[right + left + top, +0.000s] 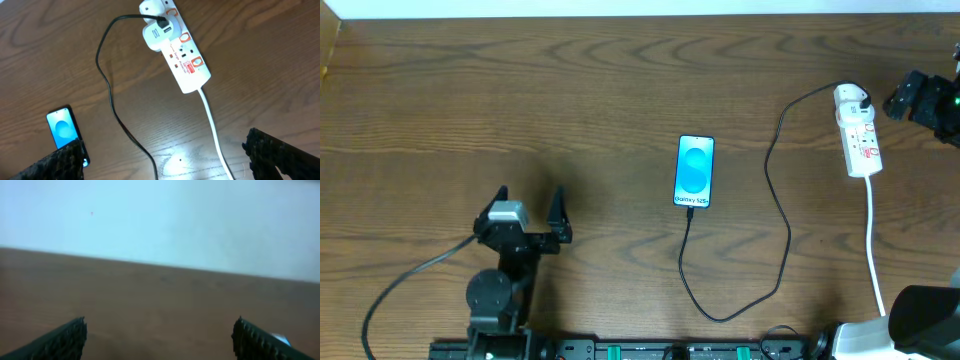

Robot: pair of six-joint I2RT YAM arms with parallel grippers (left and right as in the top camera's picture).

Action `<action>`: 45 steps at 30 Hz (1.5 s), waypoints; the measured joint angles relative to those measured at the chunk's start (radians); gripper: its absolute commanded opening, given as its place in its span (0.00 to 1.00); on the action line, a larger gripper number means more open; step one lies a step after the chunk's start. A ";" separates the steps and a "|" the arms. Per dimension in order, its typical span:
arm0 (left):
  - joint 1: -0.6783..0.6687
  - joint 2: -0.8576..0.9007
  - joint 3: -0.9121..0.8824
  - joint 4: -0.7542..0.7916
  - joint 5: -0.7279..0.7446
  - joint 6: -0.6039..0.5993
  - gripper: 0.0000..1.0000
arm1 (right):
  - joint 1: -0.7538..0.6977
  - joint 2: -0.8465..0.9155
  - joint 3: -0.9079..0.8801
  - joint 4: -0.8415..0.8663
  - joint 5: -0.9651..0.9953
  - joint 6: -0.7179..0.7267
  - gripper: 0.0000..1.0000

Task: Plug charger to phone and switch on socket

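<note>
The phone (pixel 695 170) lies flat at mid-table, its blue screen up; the right wrist view shows it at the lower left (pixel 64 129). The black charger cable (pixel 785 230) runs from a white adapter (pixel 157 35) in the socket (pixel 858 135), loops toward the table's front edge and ends at the phone's bottom edge. The socket (pixel 182 55) is a white strip with red marks. My right gripper (pixel 903 100) hovers open just right of the socket, and in its wrist view (pixel 162 145) nothing lies between its fingers. My left gripper (pixel 530 205) stands open, far left of the phone, over bare wood (pixel 160 325).
The socket's white cord (pixel 873 240) runs down toward the right arm's base (pixel 920 320). A grey cable (pixel 410 280) trails from the left arm to the front left. The table's back edge meets a pale wall (pixel 160 220).
</note>
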 measured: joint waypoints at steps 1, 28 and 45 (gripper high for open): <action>0.013 -0.030 -0.043 0.048 0.004 0.000 0.93 | 0.000 0.000 0.000 0.000 0.000 0.000 0.99; 0.100 -0.173 -0.086 -0.171 0.004 0.101 0.93 | 0.000 0.000 0.000 0.000 0.000 0.002 0.99; 0.101 -0.173 -0.086 -0.171 0.004 0.112 0.93 | 0.000 0.000 0.000 0.000 0.000 0.002 0.99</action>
